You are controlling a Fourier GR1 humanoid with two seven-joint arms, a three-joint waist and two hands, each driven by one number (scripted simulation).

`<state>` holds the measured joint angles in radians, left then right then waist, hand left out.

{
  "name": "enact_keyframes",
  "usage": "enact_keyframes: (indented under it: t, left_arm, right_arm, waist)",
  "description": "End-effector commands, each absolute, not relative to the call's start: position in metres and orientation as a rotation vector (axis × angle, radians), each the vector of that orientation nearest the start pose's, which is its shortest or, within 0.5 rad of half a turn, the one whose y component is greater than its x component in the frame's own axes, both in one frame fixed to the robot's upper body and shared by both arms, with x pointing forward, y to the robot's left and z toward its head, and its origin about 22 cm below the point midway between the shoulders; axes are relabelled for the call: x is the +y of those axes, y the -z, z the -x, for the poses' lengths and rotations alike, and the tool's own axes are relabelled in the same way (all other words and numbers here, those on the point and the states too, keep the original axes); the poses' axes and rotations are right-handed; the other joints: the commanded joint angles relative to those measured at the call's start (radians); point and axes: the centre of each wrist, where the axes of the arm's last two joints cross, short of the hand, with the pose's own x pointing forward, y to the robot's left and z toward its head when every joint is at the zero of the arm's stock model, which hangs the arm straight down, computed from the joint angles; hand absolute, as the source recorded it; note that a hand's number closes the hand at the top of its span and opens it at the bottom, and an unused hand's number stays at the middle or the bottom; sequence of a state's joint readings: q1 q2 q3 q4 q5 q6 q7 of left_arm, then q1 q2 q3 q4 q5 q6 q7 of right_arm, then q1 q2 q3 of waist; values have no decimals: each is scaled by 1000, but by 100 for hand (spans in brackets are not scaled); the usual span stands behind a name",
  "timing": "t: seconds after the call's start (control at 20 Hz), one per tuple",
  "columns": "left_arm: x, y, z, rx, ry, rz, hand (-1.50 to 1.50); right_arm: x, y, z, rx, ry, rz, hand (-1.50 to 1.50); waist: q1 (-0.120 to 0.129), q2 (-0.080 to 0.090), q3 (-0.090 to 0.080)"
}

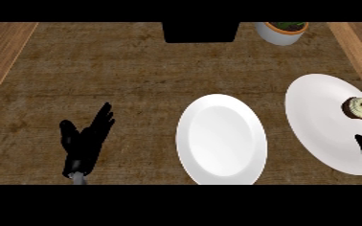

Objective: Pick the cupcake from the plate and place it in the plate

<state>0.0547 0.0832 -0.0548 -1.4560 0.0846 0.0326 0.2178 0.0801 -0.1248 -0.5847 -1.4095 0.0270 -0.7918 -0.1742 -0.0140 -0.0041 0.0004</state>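
A cupcake (pixel 353 107) with a dark wrapper and pale top sits on a white plate (pixel 318 119) at the right edge, partly cut off by the frame. A second white plate (pixel 221 139) lies bare in the lower middle of the counter. My left hand (pixel 84 141) rests open at the lower left, fingers straight and pointing up, well away from both plates. Only a small black tip of my right hand (pixel 358 141) shows at the right edge, just below the cupcake.
A white pot with a green plant (pixel 281 31) stands at the back right. A black block (pixel 201 31) sits at the back middle. Lighter wooden strips run down the counter's left and right sides.
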Motion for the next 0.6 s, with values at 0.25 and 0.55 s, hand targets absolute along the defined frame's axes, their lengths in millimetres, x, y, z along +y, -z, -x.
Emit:
enact_keyframes:
  t: [0.25,0.55]
  left_arm:
    - [243,33,-232,-1176,9,-15,0]
    - [240,38,-234,-1178,3,-3,0]
  right_arm:
    - [-341,33,-97,-1285,716,1231,-150]
    - [-302,36,-84,-1239,644,1232,-150]
  waist:
    - [6,2,-1]
    - [8,4,-1]
